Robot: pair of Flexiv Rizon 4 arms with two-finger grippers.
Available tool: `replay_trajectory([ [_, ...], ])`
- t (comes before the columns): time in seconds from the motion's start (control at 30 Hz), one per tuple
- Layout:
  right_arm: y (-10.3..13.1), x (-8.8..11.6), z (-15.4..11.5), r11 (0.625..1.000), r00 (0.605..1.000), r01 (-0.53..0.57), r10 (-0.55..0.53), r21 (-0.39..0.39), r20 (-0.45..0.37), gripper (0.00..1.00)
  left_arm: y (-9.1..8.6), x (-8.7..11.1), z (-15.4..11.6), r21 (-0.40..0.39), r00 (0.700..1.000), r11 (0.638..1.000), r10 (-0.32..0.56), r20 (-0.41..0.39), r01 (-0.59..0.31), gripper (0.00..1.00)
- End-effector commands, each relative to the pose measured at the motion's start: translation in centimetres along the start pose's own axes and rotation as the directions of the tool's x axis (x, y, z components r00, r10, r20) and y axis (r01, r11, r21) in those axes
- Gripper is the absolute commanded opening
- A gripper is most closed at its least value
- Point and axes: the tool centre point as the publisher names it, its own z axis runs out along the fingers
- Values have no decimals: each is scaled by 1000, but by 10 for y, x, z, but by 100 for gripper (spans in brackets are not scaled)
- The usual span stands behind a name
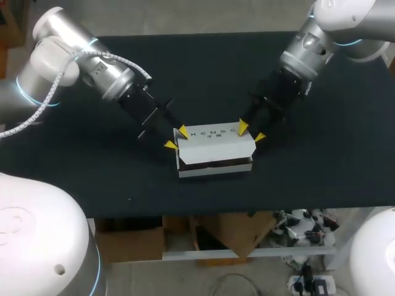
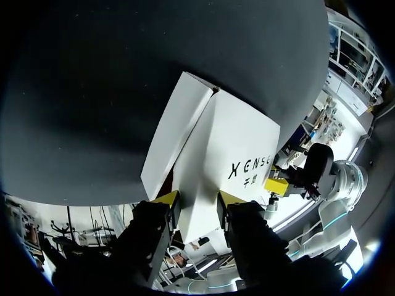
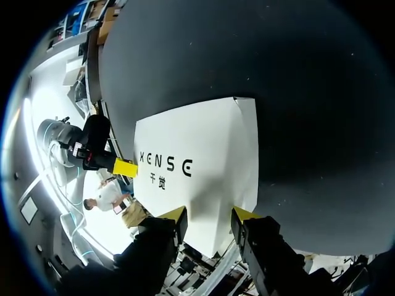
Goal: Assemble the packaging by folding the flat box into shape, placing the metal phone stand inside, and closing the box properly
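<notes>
A white box [image 1: 216,145] with dark print on its top lies in the middle of the black table [image 1: 74,154]. Along its front side a dark gap shows under the top panel. My left gripper [image 1: 176,138] holds the box's left end, with both yellow tips pressed against it. In the left wrist view the box [image 2: 234,142] fills the space between that gripper's [image 2: 197,203] fingers. My right gripper [image 1: 251,131] is shut on the right end in the same way. The right wrist view has the box [image 3: 203,154] wedged between its fingers [image 3: 210,216]. No metal phone stand is visible.
Bare black table surface surrounds the box on all sides. The table's front edge [image 1: 203,213] runs a short way in front of the box.
</notes>
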Motion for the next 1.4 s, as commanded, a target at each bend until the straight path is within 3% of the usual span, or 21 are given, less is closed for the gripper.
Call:
replay_trajectory([
  [0.03,-1,4,-1,1000,1000,-1,1,0,-1,48,2,5,1,0,1000,1000,-4,9,4,38],
  [1.4,-3,13,-7,1000,1000,-9,9,4,-12,47,8,8,0,-25,1000,999,-22,19,23,37],
])
